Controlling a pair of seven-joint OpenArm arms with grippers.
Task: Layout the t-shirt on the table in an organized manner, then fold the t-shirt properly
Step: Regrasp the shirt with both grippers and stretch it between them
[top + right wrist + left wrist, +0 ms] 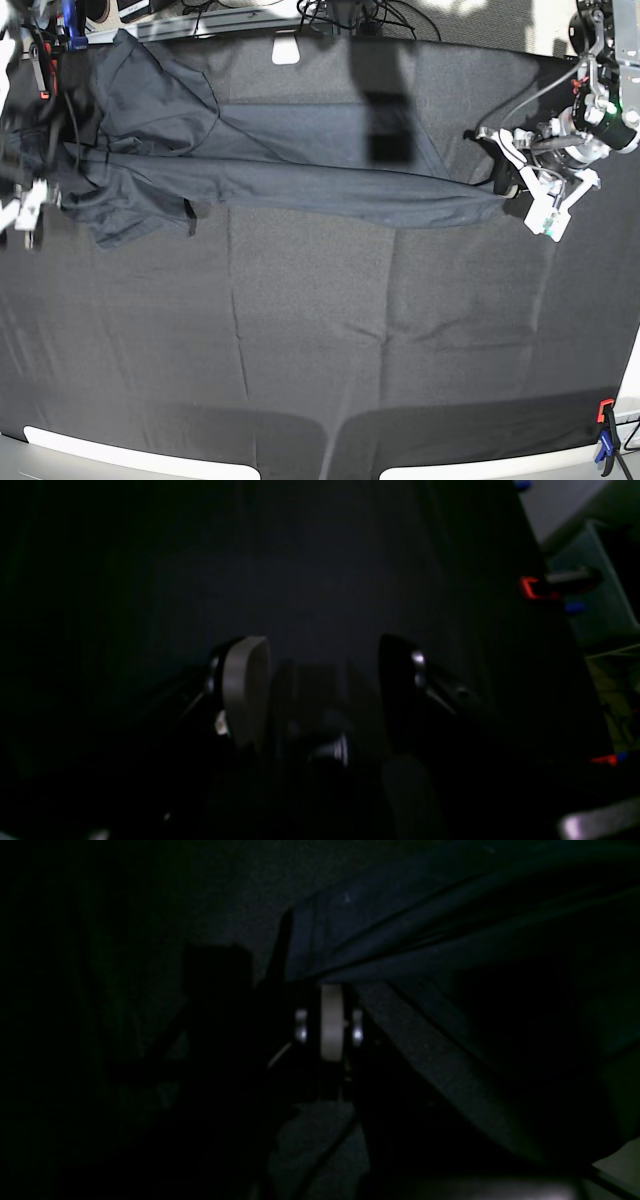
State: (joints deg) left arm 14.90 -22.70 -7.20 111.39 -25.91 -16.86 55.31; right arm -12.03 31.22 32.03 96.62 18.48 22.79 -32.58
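A: Where's the t-shirt [250, 170]?

B: Stretched in a long band across the far part of the table [320, 320], reaching away from the left gripper [505, 180] toward the other side.

A: And the left gripper?

B: Squeezed tight on the near end of the t-shirt.

A: The right gripper [320, 675]?

B: Spread wide, holding nothing, only black cloth under it. Too blurry in the base view to tell more.

A: Anything around?

B: Red clamp [529, 587] off to the right gripper's side, on the table edge. Another clamp [605, 412] at the near corner.

A: Any words to read?

B: Can't tell, too dark.
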